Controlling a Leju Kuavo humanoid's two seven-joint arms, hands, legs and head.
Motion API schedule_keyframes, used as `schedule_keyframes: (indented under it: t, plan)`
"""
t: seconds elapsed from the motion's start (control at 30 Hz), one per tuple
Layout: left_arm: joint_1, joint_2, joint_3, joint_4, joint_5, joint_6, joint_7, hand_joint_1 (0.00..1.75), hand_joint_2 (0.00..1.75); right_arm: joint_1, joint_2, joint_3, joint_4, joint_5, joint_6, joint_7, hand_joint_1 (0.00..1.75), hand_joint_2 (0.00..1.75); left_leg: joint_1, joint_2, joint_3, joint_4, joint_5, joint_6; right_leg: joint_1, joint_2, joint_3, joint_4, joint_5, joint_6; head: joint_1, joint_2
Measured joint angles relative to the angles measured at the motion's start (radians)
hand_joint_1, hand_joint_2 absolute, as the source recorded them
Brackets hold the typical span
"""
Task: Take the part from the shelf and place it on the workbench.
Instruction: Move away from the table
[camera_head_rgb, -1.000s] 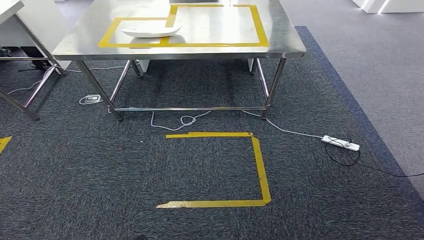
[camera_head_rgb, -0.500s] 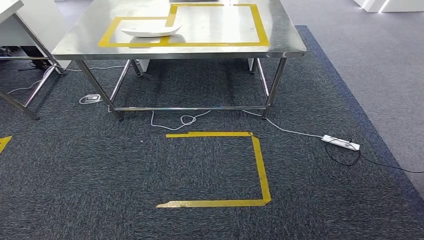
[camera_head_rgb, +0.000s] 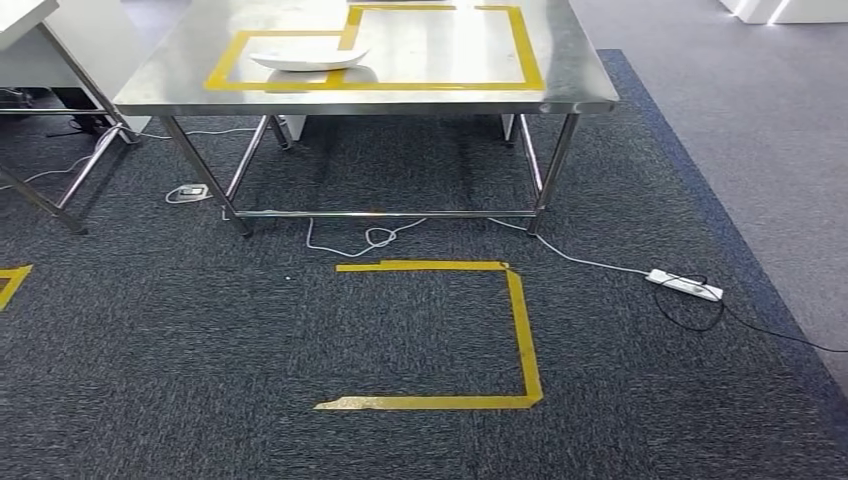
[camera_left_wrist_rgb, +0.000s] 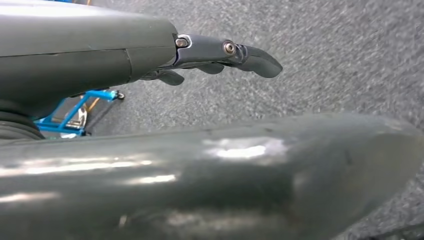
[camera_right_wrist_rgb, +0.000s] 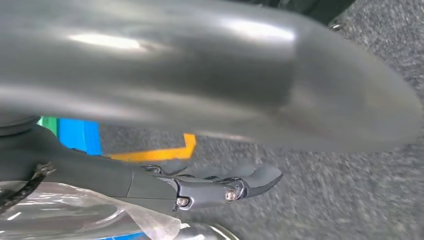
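While the white part (camera_head_rgb: 307, 59) sits on the steel workbench (camera_head_rgb: 575, 85), left hand (camera_left_wrist_rgb: 220, 52) hangs loose, empty; right hand (camera_right_wrist_rgb: 220, 187) grip unclear beside clear plastic (camera_right_wrist_rgb: 75, 212). Risk: tripping on floor cables (camera_head_rgb: 365, 238).

The workbench (camera_head_rgb: 180, 75) has a brushed steel top with a dull sheen that mirrors light softly; its legs and crossbars are polished metal tube. Yellow tape (camera_head_rgb: 525, 50) on the top looks smooth and slightly glossy. A white part (camera_head_rgb: 308, 58) lying on it seems smooth, hard plastic or ceramic; which one cannot be told. The carpet (camera_head_rgb: 200, 350) is coarse, matt, dark flecked pile, with matt yellow floor tape (camera_head_rgb: 525, 340) stuck to it. A white plastic power strip (camera_head_rgb: 683, 285) lies there. The left hand (camera_left_wrist_rgb: 220, 52) and right hand (camera_right_wrist_rgb: 220, 187) show smooth, semi-gloss dark plastic covers with small metal screws. Crinkled clear plastic film (camera_right_wrist_rgb: 75, 210) shines beside the right hand.
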Motion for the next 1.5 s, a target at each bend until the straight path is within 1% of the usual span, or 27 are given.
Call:
schedule_keyframes:
  t: [0.07,0.1,0.2,0.27,0.4,0.43,0.47,0.53,0.6,0.67,0.73,0.8,0.87,0.9,0.93,0.97,1.0,1.03,1.1,1.17,1.23,1.27,1.33,1.37,1.43,1.47,1.5]
  plan:
    - [-0.004,0.003,0.001,0.001,-0.001,-0.011,0.001,0.00,0.00,-0.004,0.000,-0.002,0.001,0.010,-0.001,-0.012,0.00,0.00,0.002,-0.015,-0.011,0.019,-0.006,-0.016,-0.003,0.027,0.072,-0.122,0.026,-0.001,0.001,0.000]
    - [-0.006,0.005,0.001,0.002,-0.003,-0.013,0.000,0.00,0.00,-0.006,0.000,-0.004,0.002,0.011,-0.002,-0.016,0.00,0.00,0.002,-0.022,-0.016,0.026,-0.008,-0.023,-0.003,0.035,0.086,-0.148,0.025,-0.007,0.000,0.000]
    - [-0.009,0.006,0.005,0.009,-0.008,-0.001,-0.008,0.00,0.00,-0.013,0.000,-0.009,0.005,0.008,-0.012,-0.025,0.00,0.00,0.006,-0.038,-0.021,0.036,-0.010,-0.039,0.001,0.014,0.086,-0.146,0.022,-0.036,-0.004,0.000]
    - [-0.014,0.007,0.009,0.027,-0.009,0.019,-0.018,0.00,0.00,-0.015,0.000,-0.011,0.007,0.002,-0.022,-0.027,0.00,0.00,0.008,-0.028,-0.036,0.075,-0.042,-0.047,0.000,-0.004,0.085,-0.147,0.026,-0.050,-0.008,0.000]
    - [-0.027,0.007,0.014,0.063,-0.009,0.051,-0.029,0.00,0.00,-0.013,0.000,-0.015,0.011,-0.008,-0.031,-0.027,0.00,0.00,0.011,0.001,-0.116,0.272,-0.157,-0.056,0.005,-0.038,0.079,-0.146,0.027,-0.059,-0.013,0.000]
    - [-0.029,0.007,0.015,0.073,-0.009,0.060,-0.032,0.00,0.00,-0.014,0.000,-0.015,0.012,-0.009,-0.033,-0.026,0.00,0.00,0.011,0.004,-0.128,0.310,-0.169,-0.056,0.007,-0.049,0.078,-0.146,0.027,-0.059,-0.013,0.000]
    - [-0.031,0.007,0.017,0.083,-0.009,0.068,-0.035,0.00,0.00,-0.015,0.000,-0.016,0.013,-0.010,-0.035,-0.026,0.00,0.00,0.011,0.007,-0.127,0.319,-0.164,-0.055,0.009,-0.059,0.078,-0.145,0.026,-0.059,-0.013,0.000]
    - [-0.033,0.007,0.019,0.098,-0.009,0.076,-0.037,0.00,0.00,-0.018,0.000,-0.016,0.016,-0.012,-0.037,-0.026,0.00,0.00,0.008,0.021,-0.074,0.228,-0.104,-0.045,0.012,-0.079,0.083,-0.146,0.025,-0.059,-0.013,0.000]
    - [-0.036,0.008,0.021,0.105,-0.007,0.078,-0.039,0.00,0.00,-0.020,0.000,-0.018,0.019,-0.010,-0.037,-0.029,0.00,0.00,-0.002,0.072,-0.009,0.097,-0.052,-0.029,0.016,-0.096,0.089,-0.145,0.022,-0.057,-0.014,0.000]
    - [-0.040,0.008,0.022,0.107,-0.004,0.077,-0.041,0.00,0.00,-0.022,0.000,-0.021,0.023,-0.004,-0.037,-0.033,0.00,0.00,-0.012,0.105,0.010,0.041,-0.044,-0.019,0.020,-0.118,0.091,-0.143,0.021,-0.050,-0.014,0.000]
    - [-0.038,0.008,0.025,0.107,-0.001,0.074,-0.040,0.00,0.00,-0.027,0.000,-0.024,0.028,0.005,-0.037,-0.038,0.00,0.00,-0.012,0.086,0.005,0.033,-0.041,-0.014,0.021,-0.138,0.094,-0.144,0.019,-0.039,-0.013,0.000]
    - [-0.032,0.006,0.030,0.106,0.000,0.070,-0.039,0.00,0.00,-0.032,0.000,-0.025,0.030,0.013,-0.036,-0.041,0.00,0.00,-0.006,0.062,0.005,0.023,-0.032,-0.004,0.019,-0.106,0.081,-0.114,-0.009,-0.028,-0.009,0.000]
    - [-0.030,0.003,0.033,0.105,-0.003,0.066,-0.038,0.00,0.00,-0.032,0.000,-0.028,0.035,0.021,-0.036,-0.042,0.00,0.00,-0.005,0.037,0.000,0.020,-0.025,0.004,0.016,-0.044,0.029,0.001,-0.073,-0.023,-0.003,0.000]
    - [-0.030,0.001,0.035,0.103,-0.005,0.062,-0.038,0.00,0.00,-0.031,0.000,-0.030,0.038,0.024,-0.035,-0.041,0.00,0.00,-0.006,0.023,-0.003,0.020,-0.024,0.006,0.016,-0.026,-0.005,0.073,-0.104,-0.023,-0.001,0.000]
    - [-0.029,-0.001,0.037,0.103,-0.009,0.059,-0.038,0.00,0.00,-0.030,0.000,-0.032,0.040,0.027,-0.035,-0.041,0.00,0.00,-0.008,0.009,-0.005,0.021,-0.023,0.008,0.017,-0.017,-0.032,0.128,-0.120,-0.023,-0.001,0.000]
    - [-0.027,-0.003,0.039,0.102,-0.011,0.057,-0.038,0.00,0.00,-0.029,0.000,-0.033,0.042,0.029,-0.035,-0.040,0.00,0.00,-0.009,-0.004,-0.006,0.021,-0.022,0.009,0.018,-0.013,-0.044,0.149,-0.115,-0.025,0.000,0.000]
    - [-0.026,-0.004,0.042,0.102,-0.012,0.056,-0.038,0.00,0.00,-0.029,0.000,-0.034,0.044,0.033,-0.035,-0.040,0.00,0.00,-0.010,-0.018,-0.004,0.022,-0.021,0.008,0.018,-0.010,-0.036,0.126,-0.090,-0.027,0.000,0.000]
    - [-0.025,-0.005,0.045,0.102,-0.012,0.056,-0.040,0.00,0.00,-0.030,0.000,-0.034,0.044,0.039,-0.036,-0.041,0.00,0.00,-0.011,-0.032,-0.003,0.023,-0.021,0.008,0.018,-0.001,-0.010,0.068,-0.051,-0.031,0.000,0.000]
    - [-0.027,-0.007,0.051,0.102,-0.012,0.056,-0.047,0.00,0.00,-0.033,0.000,-0.039,0.047,0.054,-0.036,-0.042,0.00,0.00,-0.012,-0.057,-0.004,0.030,-0.022,0.003,0.015,0.049,0.051,-0.071,0.010,-0.038,-0.001,0.000]
    - [-0.033,-0.011,0.058,0.102,-0.013,0.057,-0.055,0.00,0.00,-0.037,0.000,-0.049,0.052,0.073,-0.037,-0.045,0.00,0.00,-0.012,-0.079,-0.016,0.037,-0.021,-0.007,0.013,0.084,0.082,-0.134,0.020,-0.044,-0.001,0.000]
    - [-0.035,-0.013,0.065,0.102,-0.013,0.057,-0.058,0.00,0.00,-0.043,0.001,-0.059,0.057,0.090,-0.038,-0.047,0.00,0.00,-0.009,-0.098,-0.025,0.040,-0.017,-0.019,0.013,0.066,0.088,-0.141,0.020,-0.052,-0.001,0.000]
    - [-0.034,-0.013,0.069,0.102,-0.014,0.057,-0.060,0.00,0.00,-0.046,0.001,-0.062,0.059,0.096,-0.038,-0.049,0.00,0.00,-0.010,-0.088,-0.030,0.046,-0.021,-0.025,0.012,0.054,0.091,-0.144,0.023,-0.058,-0.003,0.000]
    - [-0.037,-0.014,0.074,0.102,-0.014,0.057,-0.060,0.00,0.00,-0.050,0.002,-0.069,0.062,0.102,-0.038,-0.050,0.00,0.00,-0.010,-0.040,-0.058,0.106,-0.060,-0.037,0.009,0.024,0.094,-0.150,0.025,-0.067,-0.012,0.000]
    - [-0.040,-0.014,0.075,0.102,-0.014,0.057,-0.061,0.00,0.00,-0.050,0.002,-0.071,0.064,0.103,-0.038,-0.050,0.00,0.00,-0.008,-0.013,-0.086,0.166,-0.093,-0.043,0.009,0.008,0.095,-0.150,0.024,-0.069,-0.017,0.000]
    - [-0.044,-0.014,0.078,0.102,-0.015,0.057,-0.062,0.00,0.00,-0.051,0.002,-0.077,0.069,0.103,-0.038,-0.050,0.00,0.00,-0.001,0.005,-0.149,0.297,-0.146,-0.052,0.010,-0.027,0.092,-0.150,0.020,-0.072,-0.019,0.000]
    - [-0.043,-0.014,0.079,0.102,-0.015,0.057,-0.062,0.00,0.00,-0.052,0.002,-0.079,0.071,0.104,-0.038,-0.050,0.00,0.00,0.003,0.007,-0.163,0.327,-0.149,-0.055,0.010,-0.043,0.091,-0.150,0.017,-0.072,-0.019,0.000]
    - [-0.042,-0.014,0.080,0.102,-0.015,0.057,-0.062,0.00,0.00,-0.053,0.002,-0.081,0.072,0.104,-0.039,-0.050,0.00,0.00,0.006,0.010,-0.157,0.318,-0.132,-0.057,0.010,-0.057,0.091,-0.150,0.014,-0.071,-0.019,0.000]
